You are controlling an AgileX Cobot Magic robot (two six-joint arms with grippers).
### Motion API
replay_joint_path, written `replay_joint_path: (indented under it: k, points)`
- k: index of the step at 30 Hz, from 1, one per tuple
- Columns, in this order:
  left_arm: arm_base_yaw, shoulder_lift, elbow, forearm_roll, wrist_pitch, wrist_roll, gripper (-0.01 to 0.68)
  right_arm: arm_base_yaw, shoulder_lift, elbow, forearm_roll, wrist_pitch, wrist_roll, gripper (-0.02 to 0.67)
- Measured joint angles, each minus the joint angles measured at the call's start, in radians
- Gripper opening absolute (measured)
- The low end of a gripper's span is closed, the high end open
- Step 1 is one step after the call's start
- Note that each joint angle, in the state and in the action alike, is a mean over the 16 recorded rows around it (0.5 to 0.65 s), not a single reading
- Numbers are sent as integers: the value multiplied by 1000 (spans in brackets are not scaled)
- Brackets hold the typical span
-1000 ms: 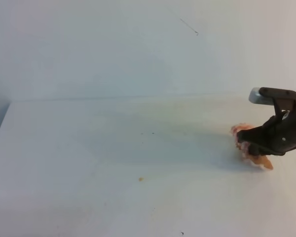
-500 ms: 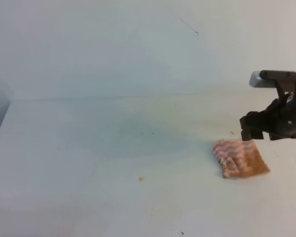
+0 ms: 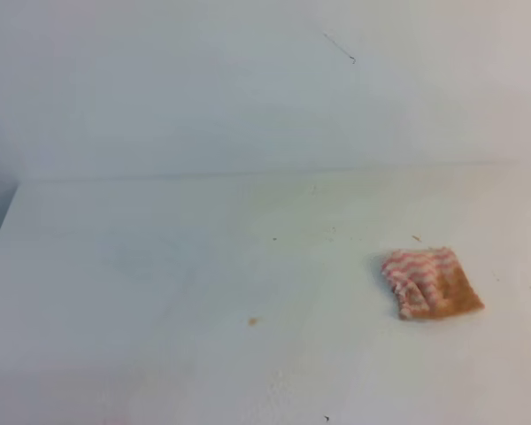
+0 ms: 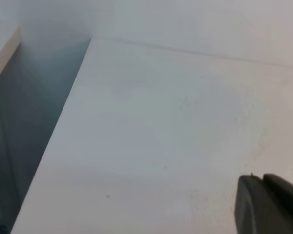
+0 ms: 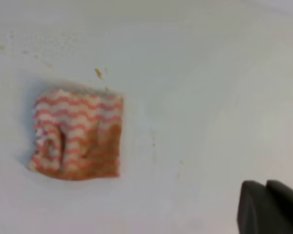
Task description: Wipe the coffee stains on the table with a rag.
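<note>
our right gripper (image 5: 271, 207) shows only as a dark tip in the lower right corner of its own wrist view, off the rag and holding nothing; whether its jaws stand apart or together we cannot tell from that sliver. the same goes for our left gripper (image 4: 268, 204), a dark corner over bare tabletop in its wrist view, nothing between its jaws that we can see. neither arm appears in the high view. outward from the right gripper lies the rag (image 3: 429, 283), flat on the table (image 3: 159, 292) on the right side, its pink-and-white wavy stripes toward the left and its tan-orange patch toward the right edge, a small fold bunched near the middle. a few brownish crumbs or flecks sit just beyond its far edge. well apart to its left we see one small orange-brown spot (image 3: 253, 320) on the white surface; no larger coffee blotch is visible, so we judge the wiping mostly done, with that spot possibly a remnant. if we count it as stain, the step in hand is to retake the rag: we should come down over the bunched fold, where the cloth gives the jaws something to bite, press it flat against the table, and drag it leftward across the spot rather than lifting and dabbing.
</note>
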Motion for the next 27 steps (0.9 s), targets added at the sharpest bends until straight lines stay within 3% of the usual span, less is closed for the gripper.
replay_joint_path:
  k: [6, 17, 27]
  points:
    - [0, 0, 0, 0, 0, 0, -1, 0, -201, 19, -72, 108, 84, 8]
    - [0, 0, 0, 0, 1, 0, -1, -2, -419, 36, -94, 177, 145, 0]
    - [0, 0, 0, 0, 2, 0, -1, -45, -666, 147, -99, 102, 151, 0]
